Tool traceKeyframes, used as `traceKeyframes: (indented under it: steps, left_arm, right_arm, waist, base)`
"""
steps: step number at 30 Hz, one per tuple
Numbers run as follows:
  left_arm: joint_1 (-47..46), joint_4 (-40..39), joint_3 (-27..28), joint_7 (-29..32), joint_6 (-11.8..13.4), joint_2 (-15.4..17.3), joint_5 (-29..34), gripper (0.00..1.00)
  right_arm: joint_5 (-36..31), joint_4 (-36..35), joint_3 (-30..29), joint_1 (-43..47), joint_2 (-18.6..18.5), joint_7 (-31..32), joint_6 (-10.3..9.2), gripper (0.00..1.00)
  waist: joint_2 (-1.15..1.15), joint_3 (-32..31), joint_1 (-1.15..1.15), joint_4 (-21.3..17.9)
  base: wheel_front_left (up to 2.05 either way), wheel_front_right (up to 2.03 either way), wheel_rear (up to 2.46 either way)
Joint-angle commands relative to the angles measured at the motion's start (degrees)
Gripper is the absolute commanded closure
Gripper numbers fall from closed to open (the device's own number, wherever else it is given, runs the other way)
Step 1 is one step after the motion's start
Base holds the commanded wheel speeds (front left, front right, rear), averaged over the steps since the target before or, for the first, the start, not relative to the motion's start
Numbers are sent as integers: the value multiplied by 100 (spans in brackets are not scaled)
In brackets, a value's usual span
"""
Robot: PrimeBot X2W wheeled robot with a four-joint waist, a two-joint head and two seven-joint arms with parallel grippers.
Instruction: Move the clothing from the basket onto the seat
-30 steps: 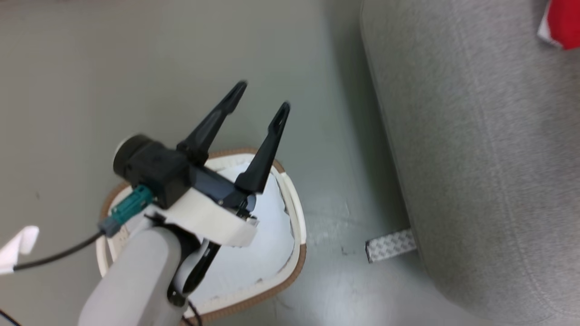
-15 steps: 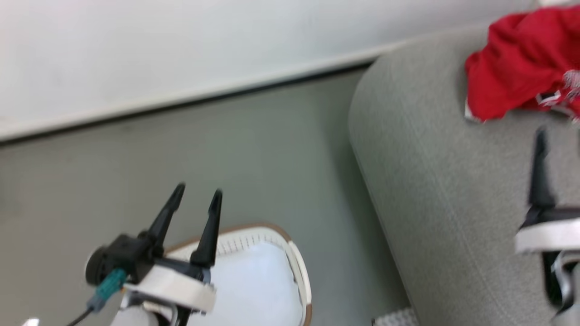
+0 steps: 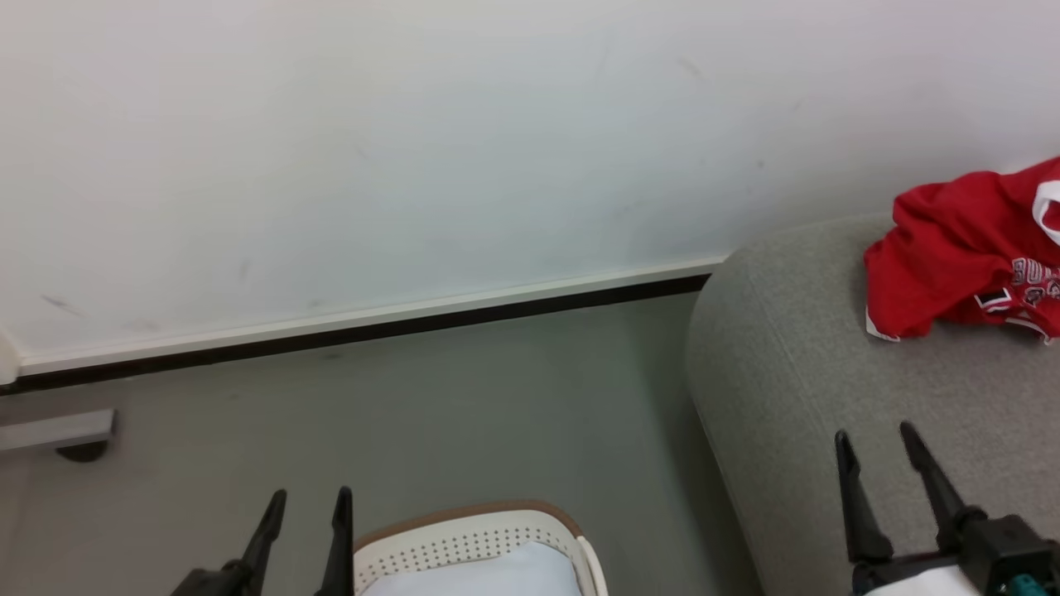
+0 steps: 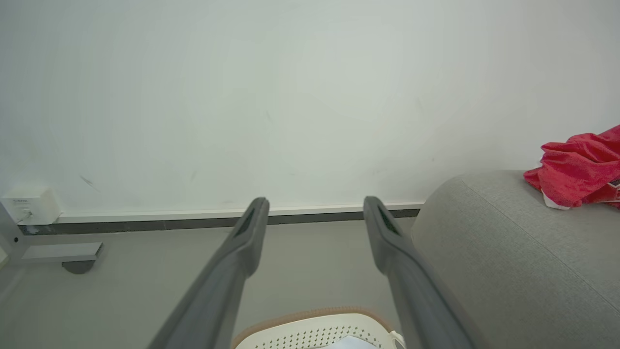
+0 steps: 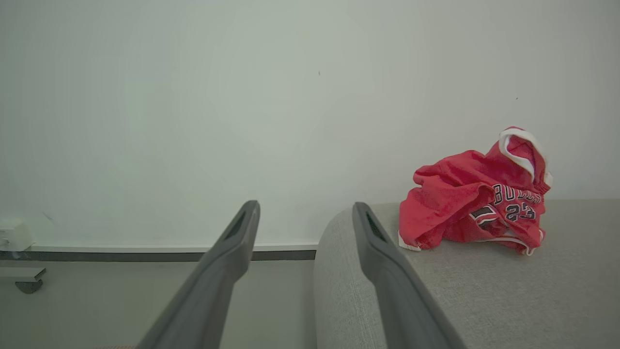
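Left gripper [image 3: 310,495]: fingers spread, holding nothing.
Right gripper [image 3: 874,432]: fingers spread, holding nothing, over the seat [image 3: 787,372].
Clothing [image 3: 952,265]: red heap on the seat, ahead and right of the Right gripper, well apart.
Basket [image 3: 464,542]: on the floor [image 3: 414,414], just right of the Left gripper.

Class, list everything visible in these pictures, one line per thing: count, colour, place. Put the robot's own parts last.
upholstered woven-fabric seat: one, light grey, right
crumpled sports clothing with white trim: one heap, red, on the seat near the wall
perforated plastic laundry basket: one, cream with brown rim, on the floor left of the seat
skirting strip: one, white over dark, foot of wall
metal foot: one, grey, far left
left gripper: one, dark, open, by the basket
right gripper: one, dark, open, at the seat
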Motion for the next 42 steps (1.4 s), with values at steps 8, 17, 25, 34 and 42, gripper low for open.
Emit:
traceKeyframes:
  steps: [8, 17, 25, 34, 42]
  left_arm:
    - [378, 163, 301, -1, -364, -329, 323, 0]
    - [353, 350, 579, -2, -612, -569, 544, 0]
    - [365, 429, 737, -2, -762, -692, 692, 0]
    - [370, 673, 756, 2, -903, -795, 680, 100]
    - [217, 716, 911, 257, -964, -811, -194, 100]
  right_arm:
    - [-199, 97, 15, 511, 124, 2, -13, 0]
    - [-57, 311, -21, 638, 143, 1, -14, 0]
    - [-28, 407, 3, 513, 145, 2, -14, 0]
    - [-4, 560, 33, 653, 160, 3, 1, 100]
    - [905, 515, -75, 558, 158, 251, 0, 100]
  waist:
    - [0, -220, 3, 366]
    - [0, -270, 3, 455]
    - [0, -274, 3, 488]
    - [0, -274, 3, 500]
    - [0, -257, 3, 509]
  base:
    - [0, 0, 0]
    - [0, 0, 0]
    - [0, 0, 0]
    - [0, 0, 0]
    - [0, 0, 0]
